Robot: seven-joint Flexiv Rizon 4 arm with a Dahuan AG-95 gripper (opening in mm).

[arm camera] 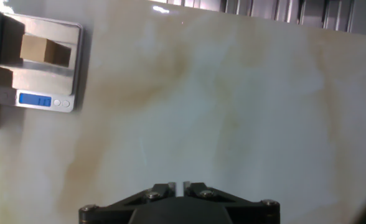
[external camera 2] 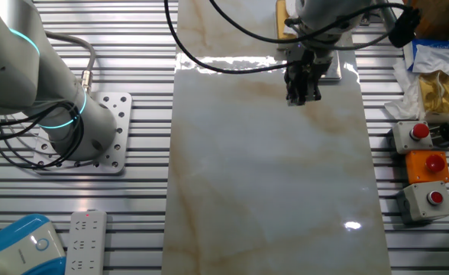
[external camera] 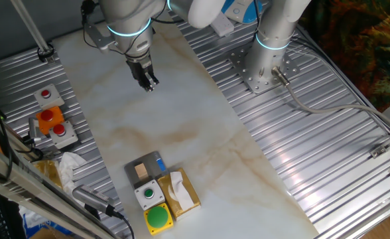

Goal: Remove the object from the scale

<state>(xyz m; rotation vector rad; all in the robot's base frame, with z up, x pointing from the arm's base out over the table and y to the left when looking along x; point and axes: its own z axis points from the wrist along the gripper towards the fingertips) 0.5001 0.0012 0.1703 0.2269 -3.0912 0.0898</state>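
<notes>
So, one fixed view first: the scale (external camera: 146, 168) lies flat near the near edge of the marble table (external camera: 182, 119), its long axis running diagonally, the blue patch on its far right corner. The object (external camera: 140, 172), a tiny tan cube, sits on the platform, edges roughly square with the scale. Just beside the scale are a grey box with a green button (external camera: 148, 194), a yellow box with a big green button (external camera: 158, 218) and a yellow-brown tissue box (external camera: 182, 192). My gripper (external camera: 148, 82) hangs well apart from all that, at the far end of the table, pointing down with a slight tilt; fingers look pressed together.

Other fixed view: my gripper (external camera 2: 304, 93) hovers above the marble near its far right part, wrist upright, fingers down and closed with no gap that I can see. Red button boxes (external camera 2: 421, 164) sit on the ribbed metal to the right. Scale partly hidden behind my gripper here.

Hand view: my fingertips (arm camera: 195, 188) nearly meet at the bottom edge, nothing between them. The scale (arm camera: 43, 65) is at upper left, blue display (arm camera: 35, 99) toward me, the object (arm camera: 45, 50) resting on top, well apart from my fingers.
</notes>
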